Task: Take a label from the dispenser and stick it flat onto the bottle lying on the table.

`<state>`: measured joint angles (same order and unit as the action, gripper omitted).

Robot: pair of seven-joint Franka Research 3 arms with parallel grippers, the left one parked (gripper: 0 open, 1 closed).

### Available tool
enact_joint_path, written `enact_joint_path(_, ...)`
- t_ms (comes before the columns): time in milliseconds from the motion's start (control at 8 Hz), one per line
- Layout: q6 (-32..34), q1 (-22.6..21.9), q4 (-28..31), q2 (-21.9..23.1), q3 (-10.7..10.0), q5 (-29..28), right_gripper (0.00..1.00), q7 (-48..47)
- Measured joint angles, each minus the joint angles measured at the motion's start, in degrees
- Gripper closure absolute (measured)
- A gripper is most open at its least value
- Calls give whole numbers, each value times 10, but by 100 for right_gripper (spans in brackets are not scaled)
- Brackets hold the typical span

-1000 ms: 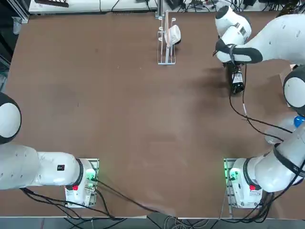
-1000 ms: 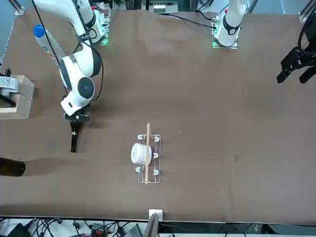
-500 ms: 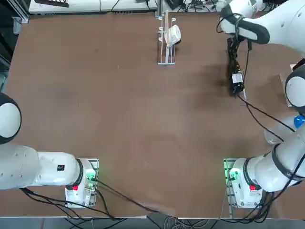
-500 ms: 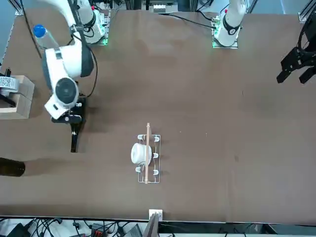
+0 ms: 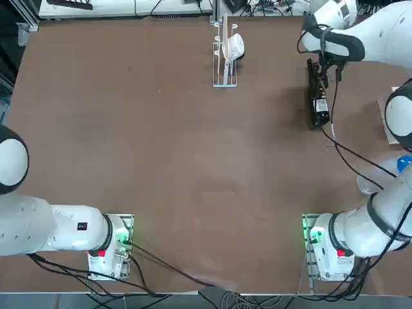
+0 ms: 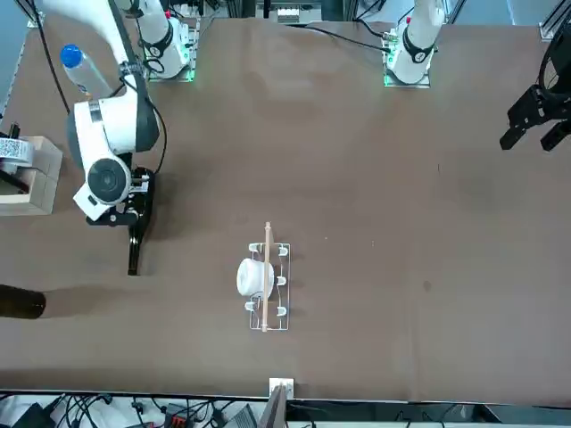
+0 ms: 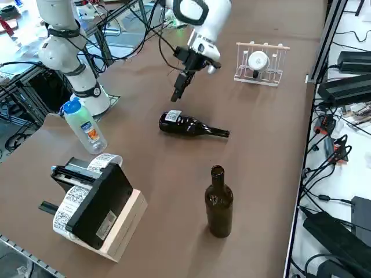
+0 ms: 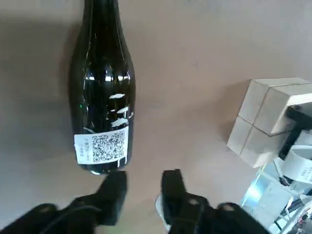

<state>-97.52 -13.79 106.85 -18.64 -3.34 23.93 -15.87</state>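
The slim dark bottle [image 7: 191, 125] lies on the brown table [image 5: 161, 141], neck toward the far edge. A small white label [image 8: 101, 146] with a printed code sits flat on the bottle's body [image 8: 102, 83] near its base, and also shows as label [image 7: 172, 116]. My right gripper [image 8: 144, 184] hangs above the table beside the bottle's base, clear of it, fingers [image 8: 115, 189] a little apart with nothing between them. From above, the gripper [image 5: 318, 76] overlaps the bottle [image 5: 320, 109]. The clear dispenser [image 5: 225, 53] with its white roll stands at the far middle.
A label printer on a wooden block [image 7: 95, 205] sits at the table's right edge. A clear plastic bottle with a blue cap [image 7: 84, 127] stands near it. A fatter brown bottle [image 7: 218, 202] stands upright beyond the lying bottle.
My right gripper has shifted a little above the bottle and partly closed. The bottle with its label has stayed in place.
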Motion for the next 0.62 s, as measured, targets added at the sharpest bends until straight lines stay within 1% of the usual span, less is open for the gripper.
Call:
enact_joint_path(125,-20,4,14,-1,0,0,81,0)
enact_joint_path(250,-38,7,26,-2,0,0,96,0)
enact_joint_path(625,-76,10,51,-4,0,0,98,-1)
